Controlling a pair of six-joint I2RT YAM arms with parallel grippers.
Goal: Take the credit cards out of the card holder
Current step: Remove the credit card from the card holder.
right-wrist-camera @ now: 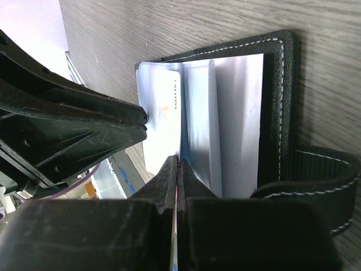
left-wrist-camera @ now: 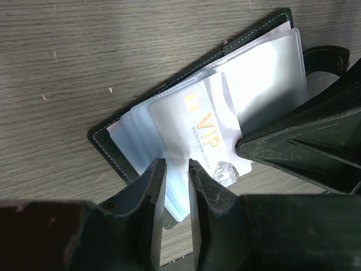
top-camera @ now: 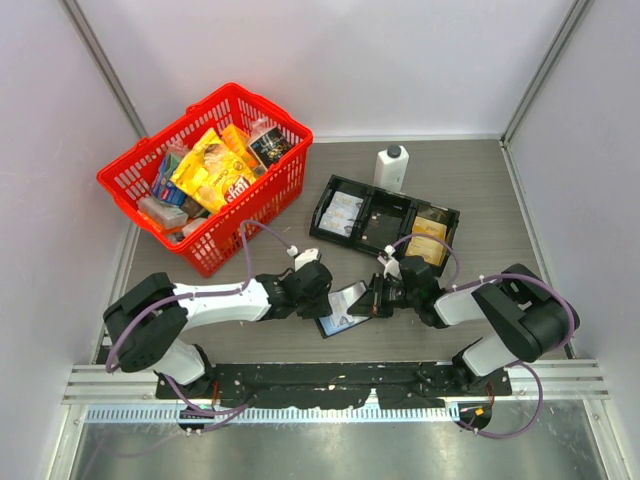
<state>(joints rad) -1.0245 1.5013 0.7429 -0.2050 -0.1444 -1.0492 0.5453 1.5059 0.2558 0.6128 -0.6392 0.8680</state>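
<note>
One card holder (top-camera: pixel 345 308) open on table (top-camera: pixel 480 180); one VIP card (left-wrist-camera: pixel 200 132) showing. Right gripper (right-wrist-camera: pixel 177 161) clenched at sleeve (right-wrist-camera: pixel 197 113) edge; left gripper (left-wrist-camera: pixel 175 165) jaws narrowly apart, grip unclear.

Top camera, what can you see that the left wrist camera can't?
Only the top view shows the red basket, the white bottle and the black tray. Only the left wrist view shows the gold VIP letters on a card. Both show the open card holder on the table, with the left gripper and right gripper at it.
</note>
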